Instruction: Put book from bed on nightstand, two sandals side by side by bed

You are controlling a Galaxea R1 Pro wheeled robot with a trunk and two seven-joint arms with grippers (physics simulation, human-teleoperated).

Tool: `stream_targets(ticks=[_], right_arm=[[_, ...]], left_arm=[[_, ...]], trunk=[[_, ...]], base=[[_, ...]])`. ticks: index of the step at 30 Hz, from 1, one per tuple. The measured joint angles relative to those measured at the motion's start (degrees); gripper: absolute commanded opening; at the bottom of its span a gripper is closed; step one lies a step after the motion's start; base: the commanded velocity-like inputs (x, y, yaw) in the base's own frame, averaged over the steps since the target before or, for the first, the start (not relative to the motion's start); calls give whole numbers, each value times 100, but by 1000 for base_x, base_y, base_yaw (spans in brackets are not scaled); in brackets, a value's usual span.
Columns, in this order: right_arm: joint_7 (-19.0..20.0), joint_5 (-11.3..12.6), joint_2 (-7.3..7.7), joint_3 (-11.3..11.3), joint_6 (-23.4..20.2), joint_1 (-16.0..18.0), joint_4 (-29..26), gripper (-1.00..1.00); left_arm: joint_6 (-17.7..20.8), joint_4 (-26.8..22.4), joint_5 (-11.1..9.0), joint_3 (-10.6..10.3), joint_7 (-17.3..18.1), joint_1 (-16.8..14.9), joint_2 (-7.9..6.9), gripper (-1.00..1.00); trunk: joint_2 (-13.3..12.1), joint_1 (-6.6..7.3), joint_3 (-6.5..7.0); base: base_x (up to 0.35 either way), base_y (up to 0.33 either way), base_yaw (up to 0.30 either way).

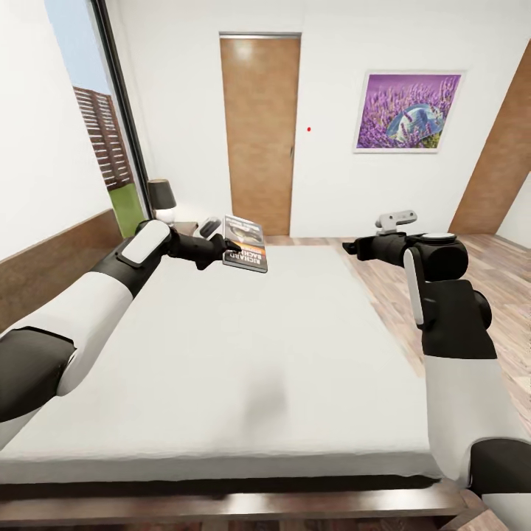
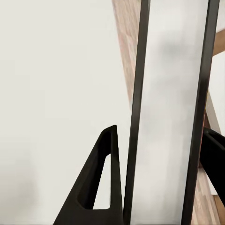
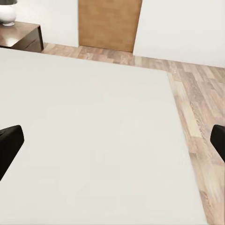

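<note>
Lettering on the book's cover, head view.
The only legible text stands on the book point(image 1: 245, 243), held in the left gripper point(image 1: 221, 249) above the far part of the bed point(image 1: 243, 354). White capitals sit on its dark lower band, below an orange band, and appear upside down from the camera. The larger line looks like "RICHARD" inverted; the smaller line above it is too blurred to read. No other text, number or sign is readable.
</note>
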State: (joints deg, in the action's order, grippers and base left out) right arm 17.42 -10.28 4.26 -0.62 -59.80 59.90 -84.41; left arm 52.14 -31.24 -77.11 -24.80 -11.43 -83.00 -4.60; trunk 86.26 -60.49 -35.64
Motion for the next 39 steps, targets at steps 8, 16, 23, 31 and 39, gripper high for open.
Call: stream_targets(ticks=[8,16,23,31,39], right_arm=[[0,3,-1,-1,0,0,0,100],[1,4,0,-3,1,-7,0,100],[1,7,0,-8,0,-15,-62,100],[2,7,-4,-21,1,-18,-120,100],[0,0,-6,-39,2,-85,-146,100]], left_arm=[[1,0,-1,0,-7,1,1,-100],[-1,-4,-8,3,-6,-1,1,-100],[-2,-2,-6,7,-10,1,7,-100],[-3,-3,-11,9,-17,0,3,-100],[-2,-36,-15,10,-22,0,2,-100]], trunk=[[0,-1,0],[0,0,0],[0,-1,0],[0,0,0],[0,0,0]], base=[[-71,-213,0],[-31,-71,0],[-54,-128,0],[-55,-113,0],[-13,-26,0]])
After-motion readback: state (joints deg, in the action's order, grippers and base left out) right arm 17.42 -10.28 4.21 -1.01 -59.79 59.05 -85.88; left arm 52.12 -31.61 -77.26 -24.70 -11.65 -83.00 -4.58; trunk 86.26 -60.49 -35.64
